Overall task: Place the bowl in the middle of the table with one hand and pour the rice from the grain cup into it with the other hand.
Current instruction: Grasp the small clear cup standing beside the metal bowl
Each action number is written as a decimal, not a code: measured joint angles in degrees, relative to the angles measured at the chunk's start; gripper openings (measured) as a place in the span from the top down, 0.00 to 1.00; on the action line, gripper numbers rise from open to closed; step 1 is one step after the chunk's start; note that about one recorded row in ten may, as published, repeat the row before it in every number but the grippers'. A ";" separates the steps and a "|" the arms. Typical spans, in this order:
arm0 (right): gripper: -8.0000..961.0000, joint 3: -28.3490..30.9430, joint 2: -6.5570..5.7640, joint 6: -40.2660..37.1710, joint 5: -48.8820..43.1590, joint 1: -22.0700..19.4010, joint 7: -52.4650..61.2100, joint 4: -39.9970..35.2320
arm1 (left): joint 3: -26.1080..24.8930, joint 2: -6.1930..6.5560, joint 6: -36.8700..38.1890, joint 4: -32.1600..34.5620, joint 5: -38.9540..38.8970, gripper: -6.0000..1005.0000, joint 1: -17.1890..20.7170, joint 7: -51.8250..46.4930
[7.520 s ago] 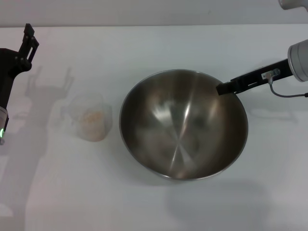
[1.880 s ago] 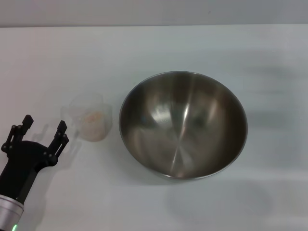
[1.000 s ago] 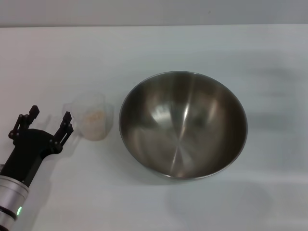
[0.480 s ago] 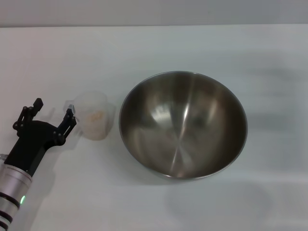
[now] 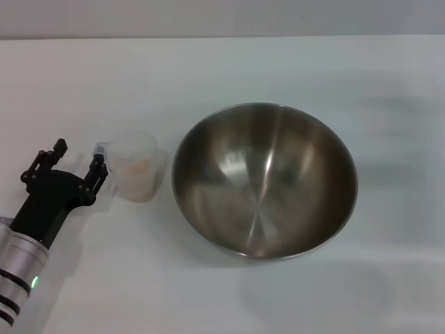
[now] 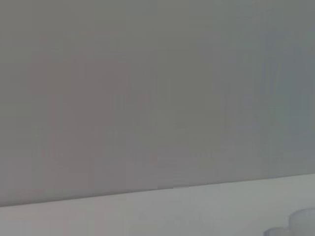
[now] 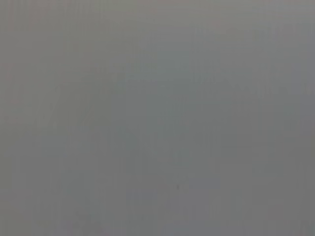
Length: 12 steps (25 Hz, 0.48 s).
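Note:
The large steel bowl [image 5: 265,179] stands near the middle of the white table [image 5: 229,69], empty inside. The clear grain cup [image 5: 133,167] with pale rice [image 5: 138,167] in it stands upright just left of the bowl. My left gripper [image 5: 80,160] is open at the cup's left side; its near finger tip [image 5: 99,169] is at the cup's handle tab, the other finger farther left. Whether it touches the cup I cannot tell. The right gripper is out of view. An edge of the cup shows in the left wrist view [image 6: 298,223].
The table's far edge [image 5: 222,37] runs along the top of the head view. The left arm [image 5: 21,257] lies across the front left corner. The right wrist view shows only plain grey.
My open left gripper has moved forward and to the right, up to the cup's left side. Earlier the right gripper left the bowl's rim and went out of view.

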 joint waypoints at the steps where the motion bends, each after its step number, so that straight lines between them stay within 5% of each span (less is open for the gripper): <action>1: 0.50 0.00 0.00 0.00 0.00 0.04 0.00 -0.02 | 0.00 0.00 0.00 0.00 0.00 0.33 0.00 0.00; 3: 0.50 0.00 0.00 0.00 0.00 0.10 0.00 -0.08 | 0.00 0.00 -0.40 -0.02 0.00 0.33 -0.22 0.12; 12: 0.50 0.00 0.00 0.00 -0.26 0.22 0.00 -0.17 | 0.35 0.00 -0.56 -0.60 0.00 0.65 -0.27 2.24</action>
